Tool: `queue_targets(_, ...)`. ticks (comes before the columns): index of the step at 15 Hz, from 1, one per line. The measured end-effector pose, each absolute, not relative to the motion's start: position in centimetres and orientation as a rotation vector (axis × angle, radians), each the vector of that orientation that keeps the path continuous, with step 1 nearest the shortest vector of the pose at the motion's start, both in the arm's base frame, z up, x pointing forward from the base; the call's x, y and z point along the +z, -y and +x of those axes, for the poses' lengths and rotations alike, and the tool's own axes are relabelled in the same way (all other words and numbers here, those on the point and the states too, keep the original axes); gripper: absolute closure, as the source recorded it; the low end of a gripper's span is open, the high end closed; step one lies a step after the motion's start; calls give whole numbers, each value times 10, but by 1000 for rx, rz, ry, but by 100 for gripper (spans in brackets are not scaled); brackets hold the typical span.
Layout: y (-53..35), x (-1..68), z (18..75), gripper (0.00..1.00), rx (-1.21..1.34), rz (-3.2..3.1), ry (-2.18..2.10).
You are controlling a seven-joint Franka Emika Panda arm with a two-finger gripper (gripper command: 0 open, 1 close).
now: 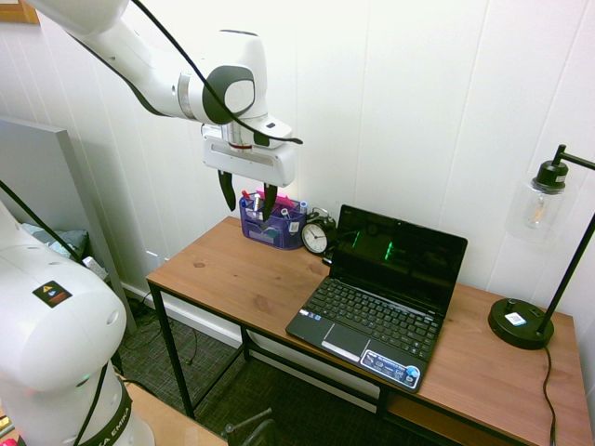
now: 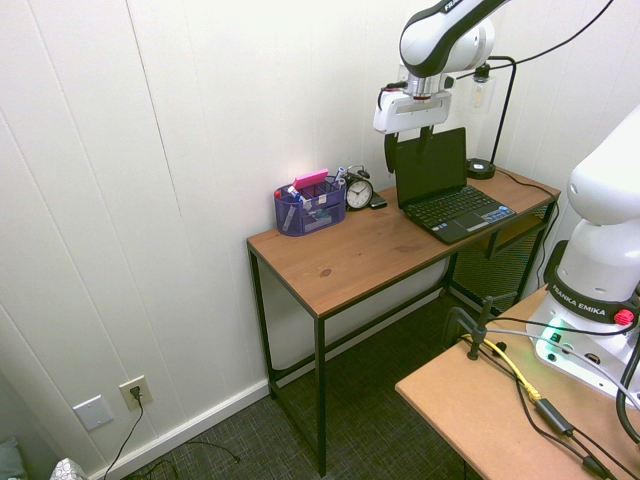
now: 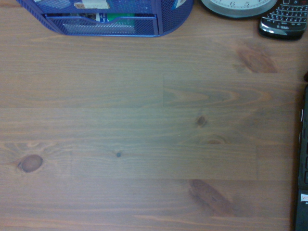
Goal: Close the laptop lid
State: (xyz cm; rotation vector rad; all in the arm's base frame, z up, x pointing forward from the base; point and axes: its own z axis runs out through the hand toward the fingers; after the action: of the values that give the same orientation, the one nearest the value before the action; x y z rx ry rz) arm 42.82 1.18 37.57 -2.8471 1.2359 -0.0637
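White panelled wall behind a wooden desk (image 1: 242, 279). My pincer (image 1: 247, 197) hangs open and empty above the desk's bare part, near the blue organizer (image 1: 271, 221). The lid (image 1: 402, 257) stands upright on the laptop (image 1: 372, 316), beside the clock (image 1: 316, 236).

Desk (image 1: 251, 279): matt wood-grain top with dark knots, on a black metal frame (image 2: 319, 390). Laptop lid (image 1: 402, 257): black, with a glossy, reflective screen. Organizer (image 3: 110, 21), at 12 o'clock in the wrist view: blue wire mesh. Lamp (image 1: 539, 200): matt black metal with clear glass shade. Gripper (image 1: 247, 203): smooth glossy white shell, black fingers.
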Motion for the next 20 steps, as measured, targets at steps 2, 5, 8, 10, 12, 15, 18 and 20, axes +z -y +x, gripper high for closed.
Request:
queue_targets(2, -11, 376, 429, 0, -66, -2847, -1237)
queue_targets(5, 6, 391, 438, 0, -126, -2827, -1293)
queue_targets(8, 57, 414, 450, 0, -203, -2776, -1423)
queue_targets(10, 97, 422, 464, 0, -237, -2732, -1528)
queue_targets(12, 126, 419, 486, 0, -249, -2694, -1599)
queue_targets(15, 156, 410, 523, 0, -274, -2661, -1649)
queue_targets(18, 191, 409, 547, 0, -301, -2615, -1711)
queue_targets(20, 209, 407, 557, 100, -302, -2581, -1735)
